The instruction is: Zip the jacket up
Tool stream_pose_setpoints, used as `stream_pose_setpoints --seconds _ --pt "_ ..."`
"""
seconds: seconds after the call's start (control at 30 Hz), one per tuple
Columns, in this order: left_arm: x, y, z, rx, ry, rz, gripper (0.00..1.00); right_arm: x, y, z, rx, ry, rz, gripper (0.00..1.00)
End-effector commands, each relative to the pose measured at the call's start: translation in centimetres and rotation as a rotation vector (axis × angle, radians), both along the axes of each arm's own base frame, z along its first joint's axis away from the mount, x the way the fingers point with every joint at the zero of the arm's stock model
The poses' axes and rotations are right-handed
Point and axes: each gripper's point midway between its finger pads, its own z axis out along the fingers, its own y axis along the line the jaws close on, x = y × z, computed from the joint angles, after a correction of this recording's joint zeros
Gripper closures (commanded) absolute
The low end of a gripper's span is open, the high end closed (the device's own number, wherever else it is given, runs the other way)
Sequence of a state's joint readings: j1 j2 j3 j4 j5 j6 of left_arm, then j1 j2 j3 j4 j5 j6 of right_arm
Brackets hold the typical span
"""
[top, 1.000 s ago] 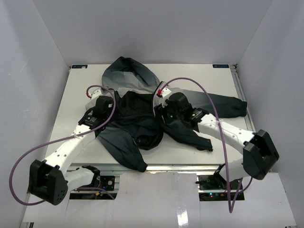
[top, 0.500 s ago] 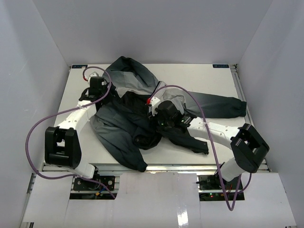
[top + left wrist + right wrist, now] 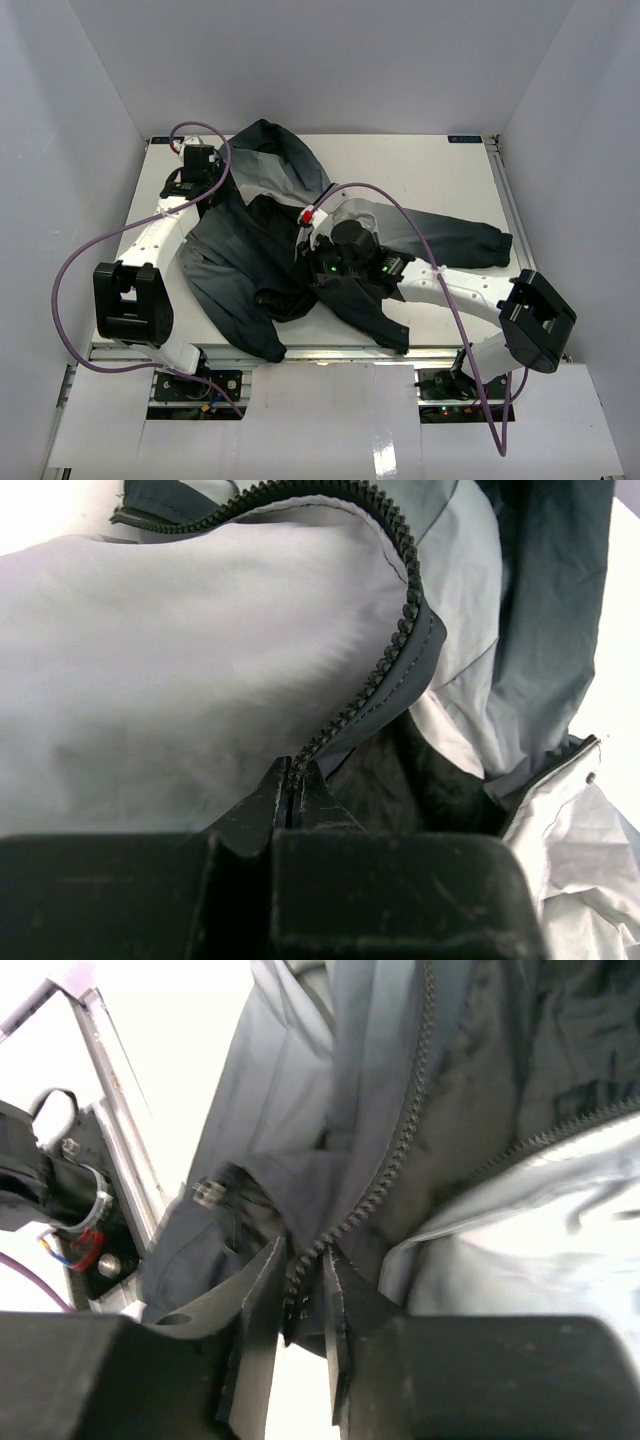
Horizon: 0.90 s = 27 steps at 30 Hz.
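The jacket (image 3: pixel 250 250) lies spread on the white table (image 3: pixel 440 170), hood at the far side, front open with the black lining showing. My left gripper (image 3: pixel 208 188) is at the far left by the collar. In the left wrist view it (image 3: pixel 290 780) is shut on the jacket's edge, where the dark zipper teeth (image 3: pixel 395 640) run into the jaws. My right gripper (image 3: pixel 312 270) is over the middle of the jacket. In the right wrist view it (image 3: pixel 305 1280) stands open a little, with the other zipper edge (image 3: pixel 400 1150) hanging between its fingers.
The right sleeve (image 3: pixel 450 225) stretches toward the table's right edge and the left sleeve (image 3: pixel 250 330) reaches the near edge. White walls close in the left, far and right sides. Purple cables loop over both arms.
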<state>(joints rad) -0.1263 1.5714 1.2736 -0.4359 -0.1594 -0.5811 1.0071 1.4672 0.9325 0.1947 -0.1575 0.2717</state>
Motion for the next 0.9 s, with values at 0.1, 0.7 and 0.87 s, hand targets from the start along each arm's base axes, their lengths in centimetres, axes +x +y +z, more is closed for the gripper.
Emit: stream_pose_setpoints --seconds 0.1,0.7,0.87 --pt "-0.4 0.7 2.7 0.030 -0.054 -0.009 1.00 -0.6 1.4 1.3 0.075 0.015 0.007 0.92" --pt "-2.3 4.2 3.2 0.228 0.003 0.046 1.00 -6.9 7.1 -2.6 0.144 0.105 0.184 0.92" --pt "-3.9 6.8 6.9 0.323 -0.061 0.138 1.00 -10.6 10.3 1.4 0.192 0.062 0.300 0.92"
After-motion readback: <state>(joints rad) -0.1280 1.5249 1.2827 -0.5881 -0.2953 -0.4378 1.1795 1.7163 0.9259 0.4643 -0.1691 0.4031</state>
